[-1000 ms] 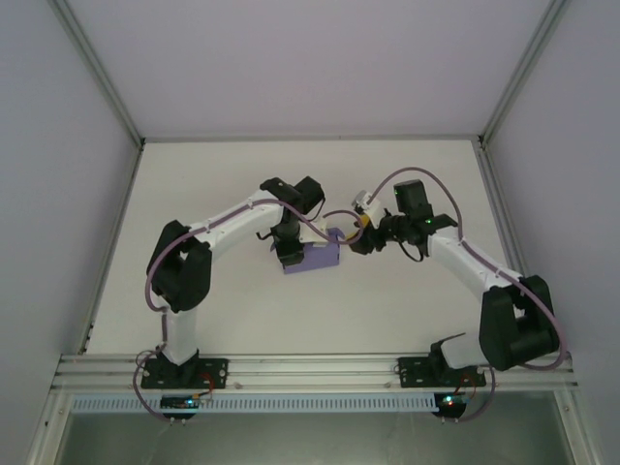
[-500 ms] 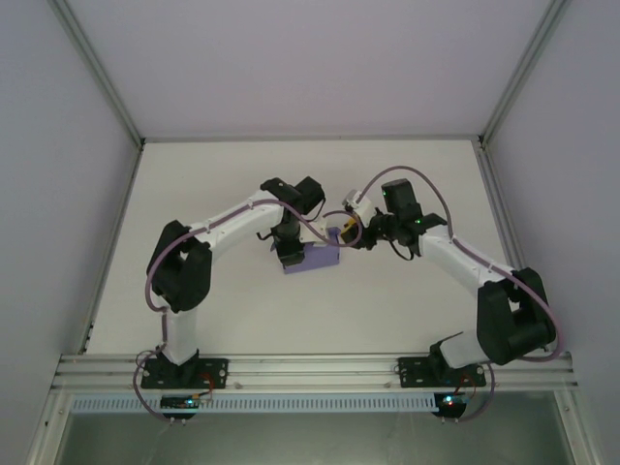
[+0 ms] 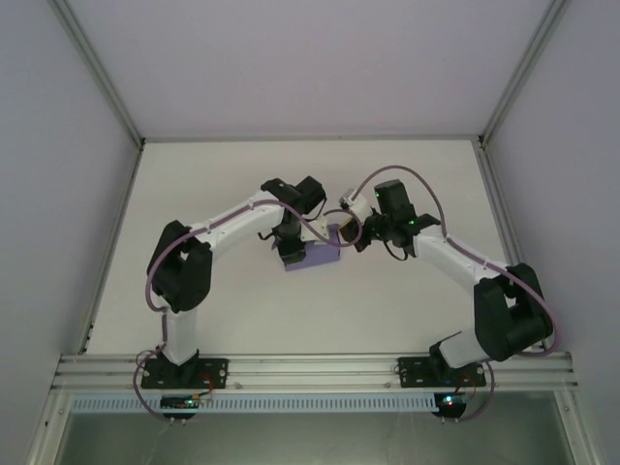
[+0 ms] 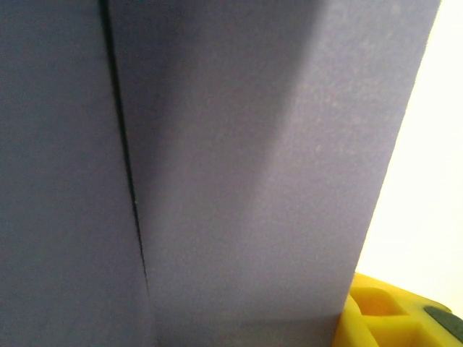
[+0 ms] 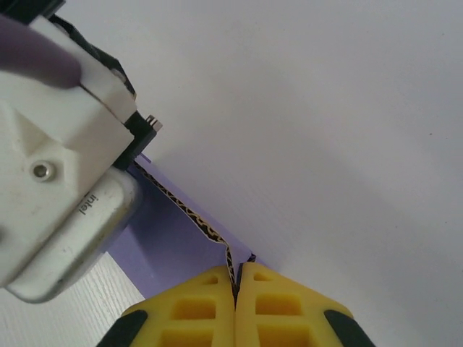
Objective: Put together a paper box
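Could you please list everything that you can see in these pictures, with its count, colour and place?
paper box: one, lavender-purple, mid-table between the two tools.
table: one, white, under the box and the arms.
enclosure walls: pale grey, at the back and on both sides.
frame rail: one, silver, along the near edge, carrying the arm bases.
left arm: one, white and black, reaching in from the left.
right arm: one, white and black, reaching in from the right.
left tool: one, yellow-tipped, at the box's left end; its grip cannot be told.
right tool: one, yellow-tipped, shut on a card edge at the box's right end.
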Tool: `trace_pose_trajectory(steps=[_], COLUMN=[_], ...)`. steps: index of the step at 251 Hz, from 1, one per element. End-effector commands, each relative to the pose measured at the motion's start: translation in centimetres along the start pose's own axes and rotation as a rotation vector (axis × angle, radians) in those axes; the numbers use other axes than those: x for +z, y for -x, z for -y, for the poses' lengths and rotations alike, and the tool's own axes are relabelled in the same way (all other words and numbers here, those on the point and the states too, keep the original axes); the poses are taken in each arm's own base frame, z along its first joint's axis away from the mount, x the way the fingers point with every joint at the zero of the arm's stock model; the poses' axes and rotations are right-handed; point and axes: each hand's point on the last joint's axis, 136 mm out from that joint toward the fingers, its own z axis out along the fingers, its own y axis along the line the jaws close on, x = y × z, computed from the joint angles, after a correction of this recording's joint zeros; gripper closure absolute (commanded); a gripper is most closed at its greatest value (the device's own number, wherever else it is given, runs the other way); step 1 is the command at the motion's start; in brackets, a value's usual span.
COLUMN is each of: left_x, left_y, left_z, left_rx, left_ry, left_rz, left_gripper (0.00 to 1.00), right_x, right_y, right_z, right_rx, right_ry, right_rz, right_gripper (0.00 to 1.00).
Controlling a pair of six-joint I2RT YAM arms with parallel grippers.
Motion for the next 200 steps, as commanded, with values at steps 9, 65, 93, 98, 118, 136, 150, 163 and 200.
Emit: trace_pose_trajectory(steps=[9,65,93,98,118,136,150,163,200], left_x=[1.1,1.5,1.6,1.7,1.7,1.7,1.7,1.8,1.8], left_y=[1.1,1.1,1.2,1.2,1.3,1.4,1.4,1.5,1.6], left_z=[-0.3,-0.3,-0.3,-0.3,-0.3,-0.3,-0.4,-0.3,-0.3], left_rx=[-0.018,-0.025,-0.034,-0.036,-0.041,-0.043,-0.047,-0.046,-0.051], left_ry=[0.012,0.004,0.007,0.007,0.006,0.009,0.007,0.004,0.004], left_rz=[0.036,0.028,0.027,0.028,0.03,0.033,0.035,0.038,0.04], left_gripper=[0.56,0.56,0.56,0.56,0.56,0.56,0.56,0.56,0.56], right_x=[0.1,0.1,0.0,0.0,0.2,0.5,0.8,1.1,2.0], right_y=[1.7,1.8,1.1,1.0,0.9,0.7,0.7,0.3,-1.6], right_z=[-2.0,-2.7,-2.2,-2.0,-1.5,-1.4,-1.7,-1.6,-1.5], right_rx=[0.175,0.345,0.419,0.435,0.479,0.508,0.506,0.491,0.423], right_ry=[0.04,-0.022,-0.065,-0.076,-0.104,-0.11,-0.099,-0.123,-0.171], right_rz=[0.018,0.017,-0.031,-0.037,-0.041,-0.032,-0.013,0.002,0.016], right_gripper=[0.99,0.98,0.97,0.97,0.97,0.98,0.98,0.99,1.0])
